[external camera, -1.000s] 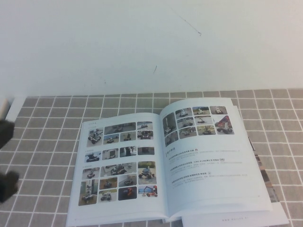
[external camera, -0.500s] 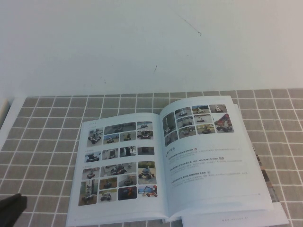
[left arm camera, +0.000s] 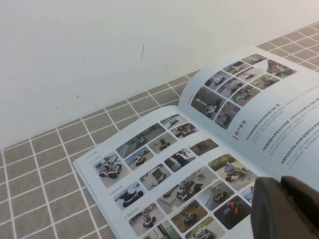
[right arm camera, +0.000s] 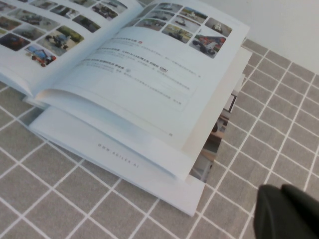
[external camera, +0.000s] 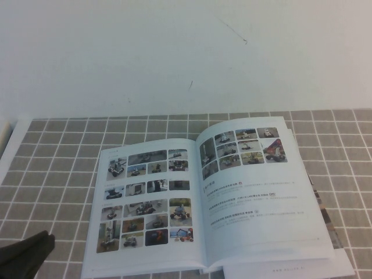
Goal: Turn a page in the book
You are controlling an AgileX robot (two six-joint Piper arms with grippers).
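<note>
The book point(external camera: 250, 203) lies open and flat on the tiled table point(external camera: 52, 168). The page point(external camera: 145, 197) rests on its left half, the grid of colour photos facing up point(left arm camera: 164, 169). My left gripper point(external camera: 26, 253) is at the table's near left corner, left of the book and clear of it. In the left wrist view its dark fingers point(left arm camera: 269, 209) stand pressed together over the page's lower part, holding nothing. My right gripper point(right arm camera: 281, 191) is shut and empty above bare tiles, off the book's point(right arm camera: 149, 84) right corner; the high view does not show it.
Colourful magazine sheets point(external camera: 328, 224) stick out from under the book's right edge point(right arm camera: 219, 129). A white wall point(external camera: 174, 52) rises behind the table. A white strip point(external camera: 7, 136) borders the tiles at the far left.
My left gripper left its spot at the table's left edge, dropped to the near left corner, then edged slightly right. The book has not moved.
</note>
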